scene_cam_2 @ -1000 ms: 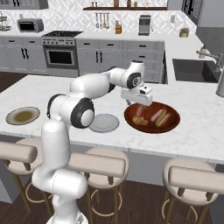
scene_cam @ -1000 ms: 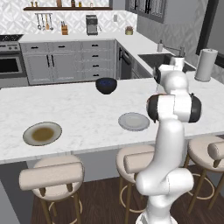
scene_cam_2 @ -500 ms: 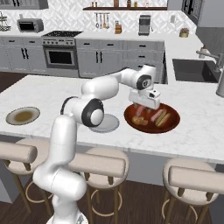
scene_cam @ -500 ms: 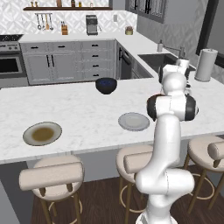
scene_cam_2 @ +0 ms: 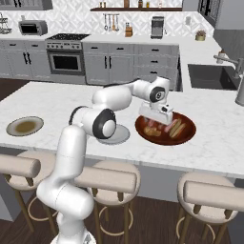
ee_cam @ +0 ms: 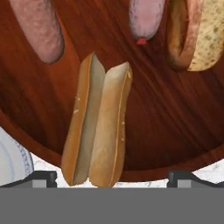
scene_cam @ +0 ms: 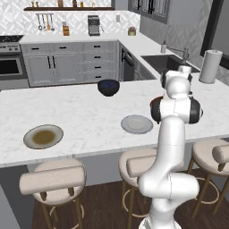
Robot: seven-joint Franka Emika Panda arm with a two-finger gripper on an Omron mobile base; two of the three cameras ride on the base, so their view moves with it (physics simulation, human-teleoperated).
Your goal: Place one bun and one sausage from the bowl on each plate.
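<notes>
Your gripper [ee_cam: 112, 177] is spread wide over the split golden-tan bun [ee_cam: 97, 122] lying in the glossy reddish-brown wooden bowl [scene_cam_2: 188, 135]. Risks: the bun sits near the rim, so a finger could clip it; the split halves could squash or slip sideways.
</notes>
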